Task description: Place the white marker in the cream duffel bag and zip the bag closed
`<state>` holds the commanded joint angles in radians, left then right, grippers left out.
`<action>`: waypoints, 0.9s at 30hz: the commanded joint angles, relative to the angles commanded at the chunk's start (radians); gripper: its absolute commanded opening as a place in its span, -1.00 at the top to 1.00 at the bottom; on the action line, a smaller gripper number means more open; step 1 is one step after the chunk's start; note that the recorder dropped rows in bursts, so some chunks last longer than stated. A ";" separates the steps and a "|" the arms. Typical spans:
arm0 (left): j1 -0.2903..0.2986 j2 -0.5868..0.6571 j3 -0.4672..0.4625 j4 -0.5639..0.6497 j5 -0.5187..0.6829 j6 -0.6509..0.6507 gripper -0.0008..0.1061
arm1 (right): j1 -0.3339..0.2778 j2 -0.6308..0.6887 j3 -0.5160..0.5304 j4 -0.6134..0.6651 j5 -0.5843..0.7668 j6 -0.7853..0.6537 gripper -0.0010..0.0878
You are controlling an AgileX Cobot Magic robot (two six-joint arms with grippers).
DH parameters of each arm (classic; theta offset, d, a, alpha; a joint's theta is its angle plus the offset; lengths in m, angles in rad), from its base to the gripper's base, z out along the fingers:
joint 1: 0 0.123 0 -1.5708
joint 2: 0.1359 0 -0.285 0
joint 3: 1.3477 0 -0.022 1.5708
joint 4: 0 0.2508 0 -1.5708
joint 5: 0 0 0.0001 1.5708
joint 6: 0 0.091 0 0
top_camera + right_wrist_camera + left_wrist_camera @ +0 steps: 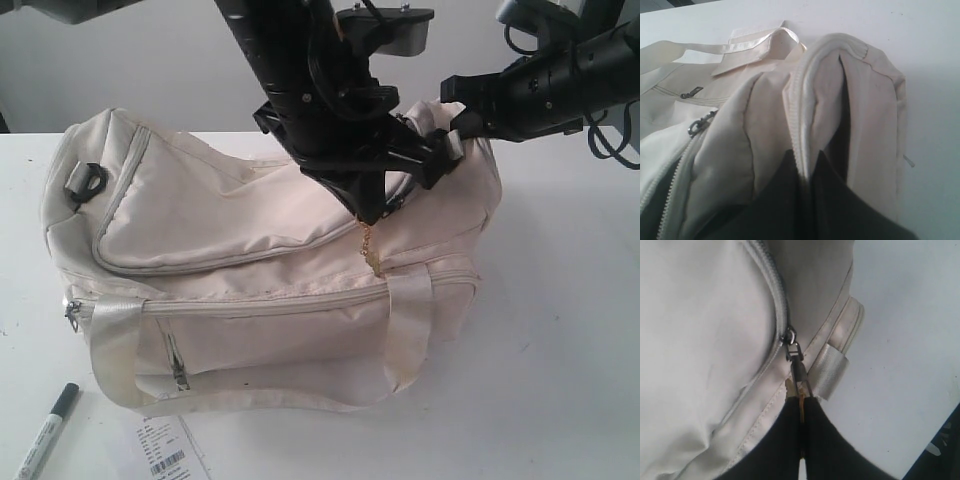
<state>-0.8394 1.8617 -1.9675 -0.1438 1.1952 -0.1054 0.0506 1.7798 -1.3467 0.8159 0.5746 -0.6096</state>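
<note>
White marker lies on the table at the lower left of the exterior frame, dark cap end toward upper right. It's outside the cream duffel bag, near its lower-left corner and not touching. Barcode label lies just right of it at the bottom edge.

The bag fills the middle of the frame, with a strap handle draped down the front face.

Left gripper comes down from top centre onto the bag's upper right. Its fingers are pressed together — clamped on the zipper pull. The gold charm dangles just below the tips in the exterior view. The pull hangs off the end of a grey zipper track.

Right gripper reaches in from the upper right, fingers together, pinching a fold of bag fabric along the zipper edge at the bag's right end — the fabric peaks up there. The right wrist view also shows a metal slider with a dark gap between the teeth beside it, so the zip is open at that spot.
</note>
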 joint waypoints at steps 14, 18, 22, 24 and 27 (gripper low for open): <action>0.000 0.000 0.000 0.007 0.026 0.020 0.99 | 0.000 0.000 0.000 0.000 0.000 0.000 0.98; 0.000 0.000 0.000 0.037 0.026 0.024 0.99 | 0.000 0.000 0.000 0.000 0.000 0.000 0.98; 0.000 0.000 0.000 0.041 0.026 0.028 0.99 | 0.000 0.000 0.000 0.000 0.000 0.000 0.98; 0.000 0.000 0.000 0.044 0.026 0.033 0.99 | 0.000 0.000 0.000 0.000 0.000 0.000 0.98; 0.000 0.000 0.000 0.049 0.026 0.032 0.99 | 0.000 0.000 0.000 0.000 0.000 0.000 0.98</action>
<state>-0.8394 1.8617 -1.9675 -0.0951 1.2211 -0.0732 0.0506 1.7798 -1.3467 0.8159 0.5746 -0.6096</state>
